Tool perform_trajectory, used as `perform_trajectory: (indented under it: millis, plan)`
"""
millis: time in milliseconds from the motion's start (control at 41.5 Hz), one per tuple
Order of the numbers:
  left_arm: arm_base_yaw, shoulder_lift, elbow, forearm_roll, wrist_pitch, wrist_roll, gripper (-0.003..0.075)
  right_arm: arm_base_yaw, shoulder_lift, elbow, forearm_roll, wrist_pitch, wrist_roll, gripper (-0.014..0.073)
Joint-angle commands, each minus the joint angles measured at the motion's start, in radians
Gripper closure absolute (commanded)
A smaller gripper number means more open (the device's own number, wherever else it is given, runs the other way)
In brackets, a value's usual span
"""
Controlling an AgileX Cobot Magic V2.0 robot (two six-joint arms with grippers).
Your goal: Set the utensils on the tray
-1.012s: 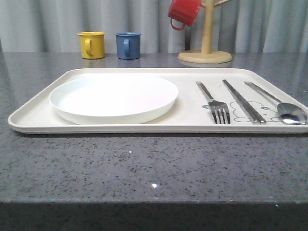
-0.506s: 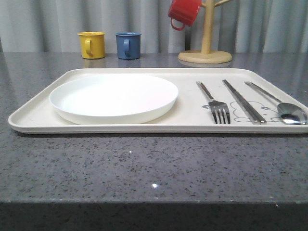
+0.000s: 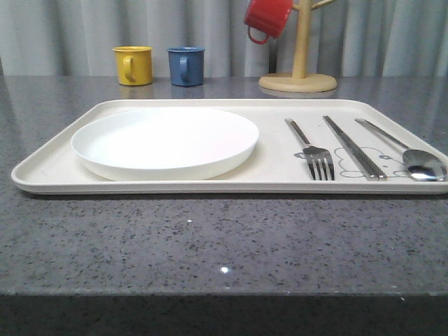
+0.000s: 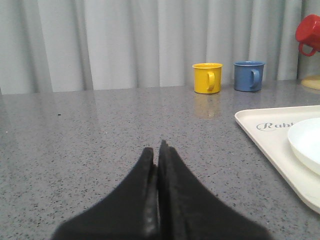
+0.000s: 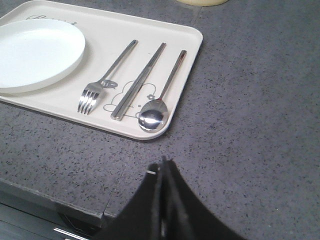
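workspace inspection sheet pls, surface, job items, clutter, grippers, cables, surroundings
surface: grey speckled countertop, no spills seen
job's things: fork, chopsticks and spoon lie side by side on the cream tray, right of the white plate
clutter: yellow mug and blue mug behind the tray; red mug hanging on the wooden mug tree
grippers: left gripper shut, empty, over bare counter; right gripper shut, empty, near the tray's spoon corner
cables: nothing seen
surroundings: grey curtain behind
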Motion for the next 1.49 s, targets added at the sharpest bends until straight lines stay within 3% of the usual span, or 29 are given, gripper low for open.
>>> perform_trajectory:
  millis: [0, 96, 217, 410, 554, 771, 916, 1470]
  plan:
    - [0.003, -0.022, 0.02, 0.0, -0.092, -0.009, 0.074, -0.002, 0.012, -0.022, 0.001, -0.081, -0.01, 0.0661]
    - [0.003, -0.022, 0.02, 0.0, -0.092, -0.009, 0.074, -0.09, -0.078, 0.087, -0.103, -0.248, -0.011, 0.0661]
    - [0.003, -0.022, 0.02, 0.0, -0.092, -0.009, 0.074, -0.22, -0.192, 0.339, -0.103, -0.576, -0.011, 0.0661]
    - [0.003, -0.022, 0.02, 0.0, -0.092, -0.009, 0.074, -0.253, -0.215, 0.599, -0.103, -0.883, -0.011, 0.0661]
    - [0.003, -0.02, 0.02, 0.0, -0.092, -0.009, 0.074, -0.252, -0.214, 0.596, -0.028, -0.883, -0.011, 0.0661]
    - [0.003, -0.02, 0.02, 0.0, -0.092, -0.009, 0.074, -0.252, -0.215, 0.596, -0.025, -0.883, -0.011, 0.0661]
    - [0.003, -0.02, 0.02, 0.0, -0.092, -0.009, 0.074, -0.251, -0.215, 0.596, -0.152, -0.909, 0.171, 0.0661]
    - [0.003, -0.02, 0.02, 0.0, -0.092, -0.009, 0.074, -0.22, -0.216, 0.596, -0.111, -0.942, 0.151, 0.0661]
